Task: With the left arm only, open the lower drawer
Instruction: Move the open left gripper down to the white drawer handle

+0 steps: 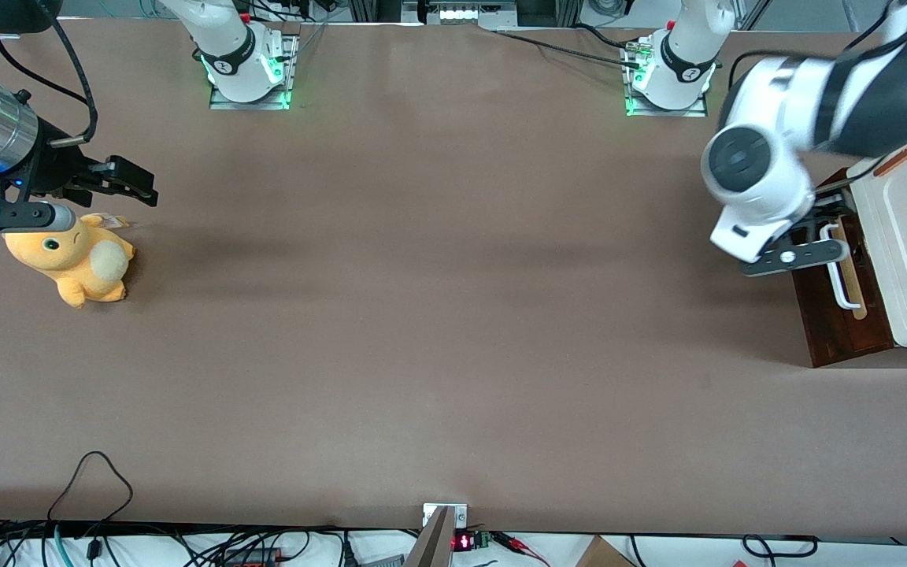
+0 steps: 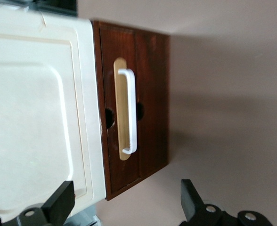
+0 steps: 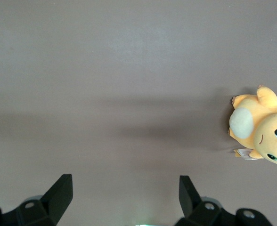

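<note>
Approach step: black two-finger gripper [image 2: 124,202], fingers spread wide, hovers over the shallow dark-brown wooden lower drawer [image 2: 150,108] (shut, at the working arm's table end); next, straddle its white bar handle [image 2: 129,110].

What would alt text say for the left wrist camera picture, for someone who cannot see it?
A dark brown lower drawer with a white bar handle sits shut under a cream-white panel on a brown table. The left arm's black gripper hovers above it, fingers spread open and touching nothing.
</note>
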You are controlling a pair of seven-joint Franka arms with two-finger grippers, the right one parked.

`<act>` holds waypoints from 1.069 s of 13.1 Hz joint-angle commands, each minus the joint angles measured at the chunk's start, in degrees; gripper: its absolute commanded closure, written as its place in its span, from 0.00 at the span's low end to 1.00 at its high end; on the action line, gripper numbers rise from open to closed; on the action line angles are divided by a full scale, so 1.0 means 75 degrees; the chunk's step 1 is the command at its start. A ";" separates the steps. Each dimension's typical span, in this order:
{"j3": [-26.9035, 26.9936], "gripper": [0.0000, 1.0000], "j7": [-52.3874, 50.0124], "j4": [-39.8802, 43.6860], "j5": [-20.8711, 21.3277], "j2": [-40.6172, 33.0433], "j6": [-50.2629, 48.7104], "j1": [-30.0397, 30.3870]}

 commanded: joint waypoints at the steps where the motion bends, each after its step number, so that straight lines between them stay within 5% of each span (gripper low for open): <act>1: -0.0017 0.01 -0.1445 -0.0970 0.1294 0.0352 0.0116 -0.0007; 11: 0.0989 0.05 -0.1943 -0.1185 0.4377 0.2227 0.0116 -0.0089; 14: 0.1283 0.06 -0.1955 -0.1184 0.4627 0.2392 0.0339 -0.0089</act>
